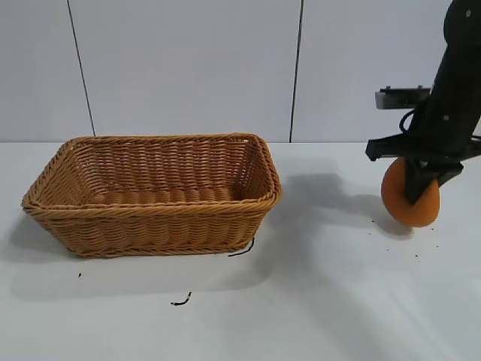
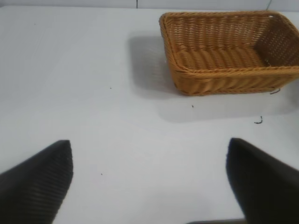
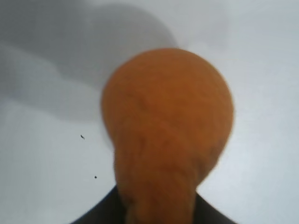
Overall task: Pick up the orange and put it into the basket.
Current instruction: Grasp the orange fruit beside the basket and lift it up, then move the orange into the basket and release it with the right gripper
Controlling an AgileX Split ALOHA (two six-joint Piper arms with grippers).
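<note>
The right gripper [image 1: 415, 189] hangs at the right side of the scene, its fingers clenched on the orange [image 1: 409, 197], one dark finger crossing the front of the fruit in the exterior view. In the right wrist view the orange [image 3: 167, 126] fills the middle of the picture, its knobby neck pointing back toward the gripper and its rounded end pointing away, so its long axis seems to run roughly along the gripper's own line. Whether the fruit is just clear of the white table [image 1: 338, 301] or touching it cannot be told for sure; a shadow lies close under it. Outward from there, the basket [image 1: 154, 192] sits well apart to the left, its long side running left to right and its open mouth facing up, with nothing seen inside it. The relation that counts is simple: the basket lies to the left of the held orange, with bare table between them, and the near right corner of its braided rim is the first edge in the way, so the fruit will likely need to pass above that rim. The left gripper [image 2: 149, 177] hovers with fingers spread, holding nothing, the basket [image 2: 231, 51] farther off ahead of it.
</note>
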